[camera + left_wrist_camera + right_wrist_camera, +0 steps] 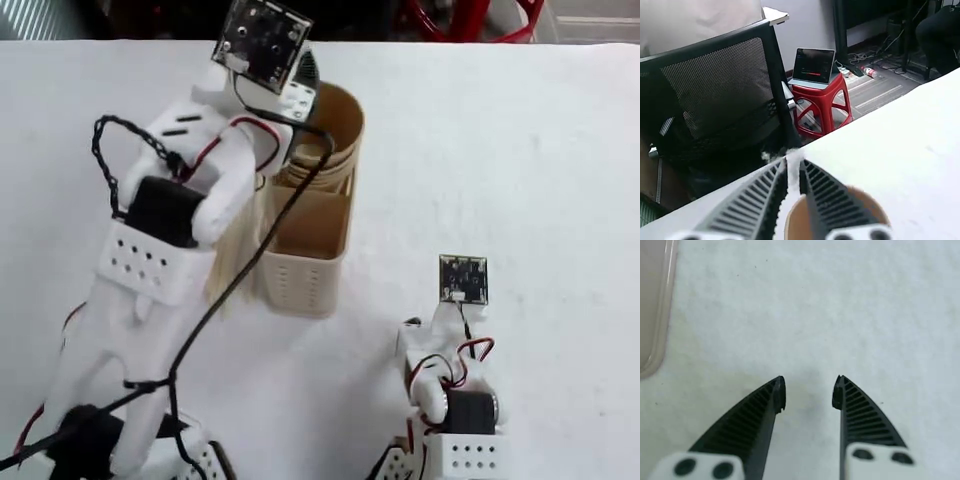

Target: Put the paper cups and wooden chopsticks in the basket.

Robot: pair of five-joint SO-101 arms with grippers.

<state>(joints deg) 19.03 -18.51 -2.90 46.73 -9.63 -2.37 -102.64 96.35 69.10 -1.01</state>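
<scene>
Right arm [450, 400]: nearest, well to the right of the basket [300, 285] and nearer than its near wall.
Right gripper [809, 390]: partly open with nothing between the fingers, tips pointing down at bare white table [520, 150].
Basket: beige and perforated, standing mid-table. Its long axis runs from near to far.
Chopsticks [232, 262]: a pale bundle just beside the basket's left wall and outside it. The long axis runs near to far, roughly along that wall, and the far ends are hidden under the left arm [150, 250]. I cannot tell whether they touch the wall.
Cups [338, 122]: a nested brown stack in the basket's far end. It is tipped over, with the long axis along the basket and the open mouth pointing to the far side and somewhat up. Several rims show one behind another towards the basket's middle.
Left gripper [792, 167]: over the basket's far end and pointing past the table's far edge. The fingers are pressed almost together, leaving a thin slit. The cup rim runs into that slit, with one finger over the brown inside and the other outside the wall.
Beyond the basket: off the table's far edge there is a black mesh chair [715, 90]. Farther off is a red stool [820, 107] with an open laptop [812, 67] on it.
</scene>
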